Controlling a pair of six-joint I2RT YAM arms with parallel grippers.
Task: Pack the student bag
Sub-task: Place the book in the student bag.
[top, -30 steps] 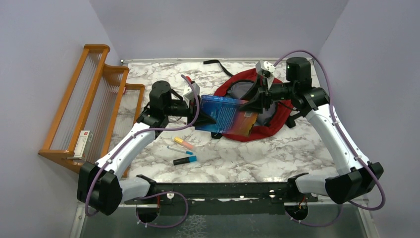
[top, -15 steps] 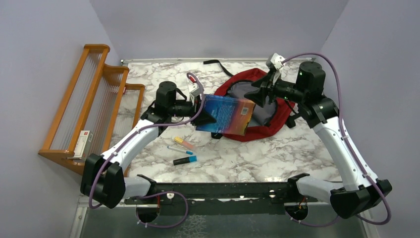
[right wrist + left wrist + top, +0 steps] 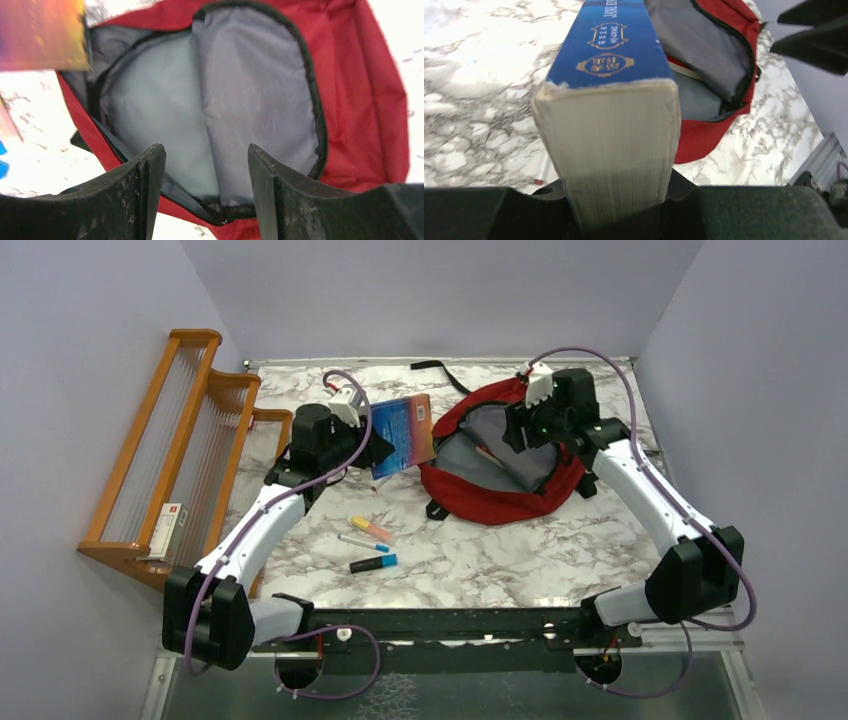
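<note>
The student bag [image 3: 520, 502] is a red backpack lying open at the table's back middle, its grey lining [image 3: 480, 455] showing. My left gripper [image 3: 372, 452] is shut on a thick blue book [image 3: 403, 432] and holds it in the air just left of the bag's opening. In the left wrist view the book [image 3: 614, 100] fills the jaws, page edges facing the camera, with the bag [image 3: 704, 140] beyond. My right gripper [image 3: 520, 430] hangs open and empty over the bag. In the right wrist view [image 3: 205, 150] it is above the grey lining [image 3: 225, 100].
Three markers [image 3: 370, 545] lie on the marble table in front of the left arm. A wooden rack [image 3: 190, 440] stands along the left wall with a small box [image 3: 171, 528] on it. A black strap [image 3: 440, 370] trails behind the bag.
My left gripper has drawn the book back to the left, off the bag's opening, and turned it more upright. My right gripper has swung over the open bag.
</note>
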